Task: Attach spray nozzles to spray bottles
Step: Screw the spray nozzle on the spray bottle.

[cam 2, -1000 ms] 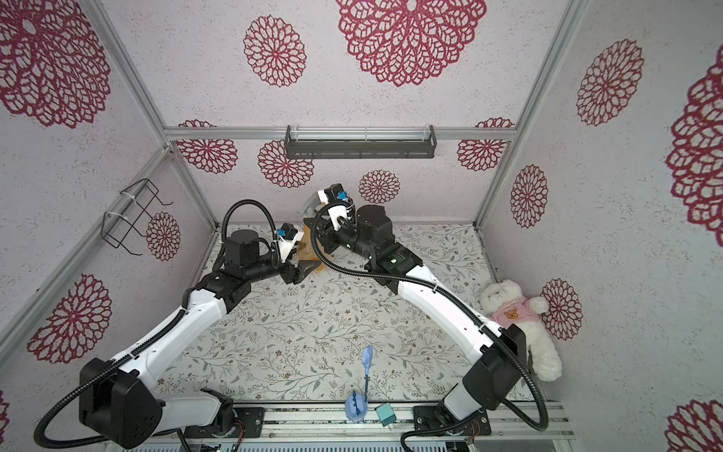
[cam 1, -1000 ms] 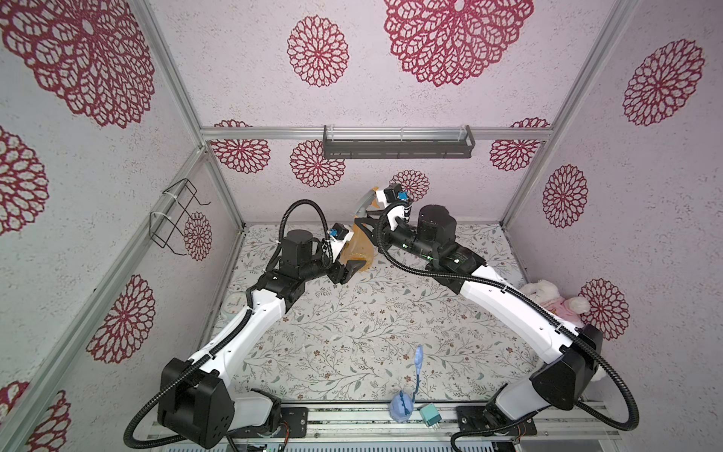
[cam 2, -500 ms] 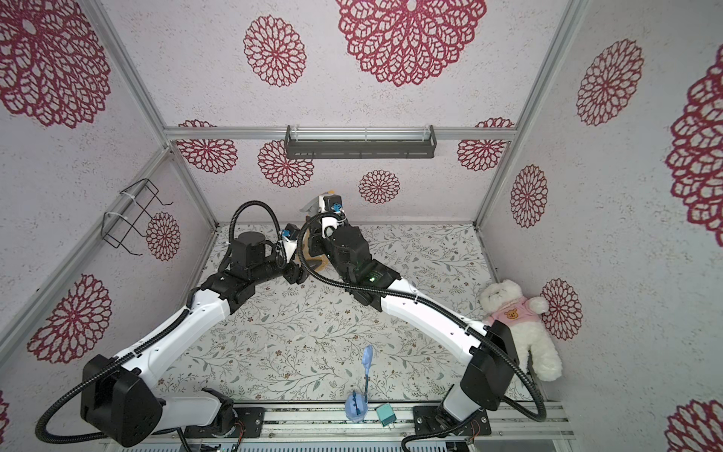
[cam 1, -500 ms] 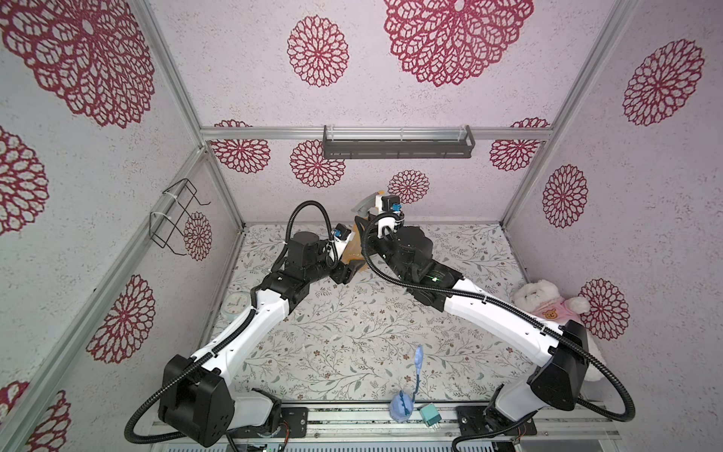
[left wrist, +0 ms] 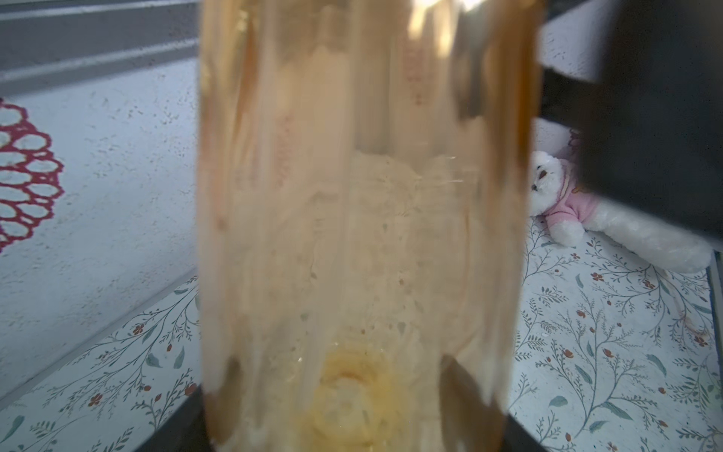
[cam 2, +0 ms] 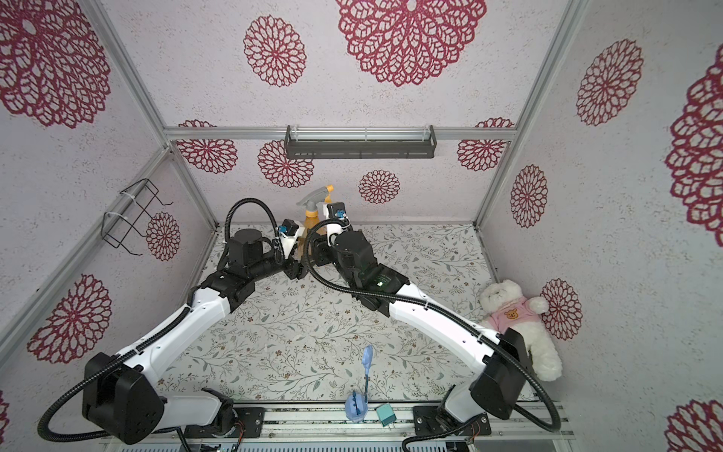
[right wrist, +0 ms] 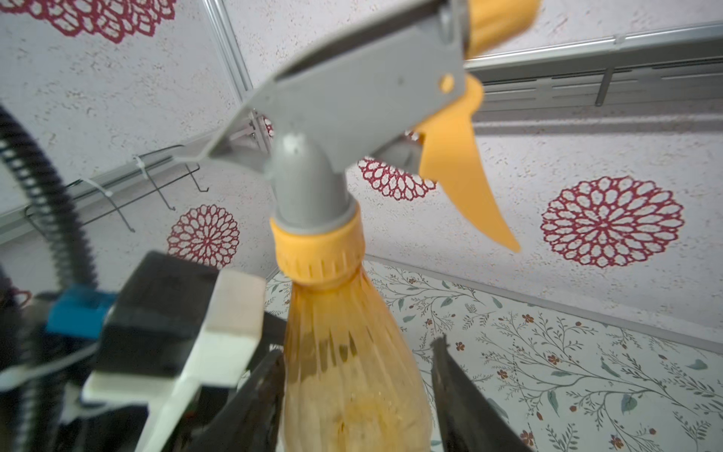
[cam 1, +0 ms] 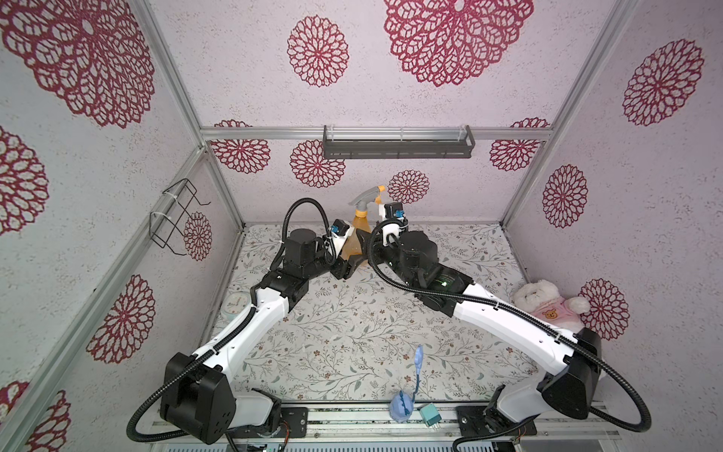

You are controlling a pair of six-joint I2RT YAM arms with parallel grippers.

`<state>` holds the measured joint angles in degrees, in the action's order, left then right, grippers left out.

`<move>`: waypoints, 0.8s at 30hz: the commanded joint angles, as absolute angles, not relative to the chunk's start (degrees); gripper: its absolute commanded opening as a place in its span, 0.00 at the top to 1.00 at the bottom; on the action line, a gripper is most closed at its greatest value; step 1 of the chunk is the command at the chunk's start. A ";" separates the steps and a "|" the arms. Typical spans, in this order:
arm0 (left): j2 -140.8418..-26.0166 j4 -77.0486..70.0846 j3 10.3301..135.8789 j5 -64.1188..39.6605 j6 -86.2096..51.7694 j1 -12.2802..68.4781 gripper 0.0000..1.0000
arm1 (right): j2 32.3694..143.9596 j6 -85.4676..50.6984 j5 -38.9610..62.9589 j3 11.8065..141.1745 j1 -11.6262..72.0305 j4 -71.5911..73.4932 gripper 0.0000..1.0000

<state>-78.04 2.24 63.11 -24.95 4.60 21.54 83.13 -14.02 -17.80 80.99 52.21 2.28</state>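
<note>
Left fingers (left wrist: 176, 428) grip the translucent orange pear-shaped plastic bottle (right wrist: 352, 371) at twelve o'clock; right fingers (right wrist: 465, 399), parted astride it, could tip it

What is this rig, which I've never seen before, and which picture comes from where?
Two white robot arms work over a flowered table. The two wide pictures come from one camera head overhead; each close-up comes from a camera on an arm's wrist. The left arm's fingers grip an orange spray bottle with its grey nozzle sitting on the neck. The right arm's fingers stand open on either side of the bottle. A teddy bear lies by the side wall; a pale blue object rests at the near edge.
</note>
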 commanded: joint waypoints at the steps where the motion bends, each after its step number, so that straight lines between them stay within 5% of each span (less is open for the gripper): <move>1: -78.49 -1.71 65.30 -31.57 3.23 19.40 1.00 | 75.15 -11.21 -12.35 81.39 51.39 -3.17 0.36; 4: -78.49 -1.86 65.63 -37.57 3.39 17.49 1.00 | 70.31 -5.83 -4.74 83.06 46.05 -10.36 0.34; 7: -78.91 -0.76 66.89 -45.76 4.54 15.89 1.00 | 69.38 -2.03 13.16 87.28 33.01 -16.25 0.33; 14: -79.98 12.29 72.05 -64.09 15.75 15.03 1.00 | 82.34 8.37 48.81 102.50 13.65 -25.23 0.29; 24: -81.41 24.81 77.30 -69.04 29.14 15.03 1.00 | 100.53 -8.98 73.88 116.47 16.85 -3.59 0.34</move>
<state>-80.31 19.66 75.61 -65.25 21.87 15.11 100.90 -0.80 61.58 113.78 15.73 -15.29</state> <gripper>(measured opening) 0.750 0.666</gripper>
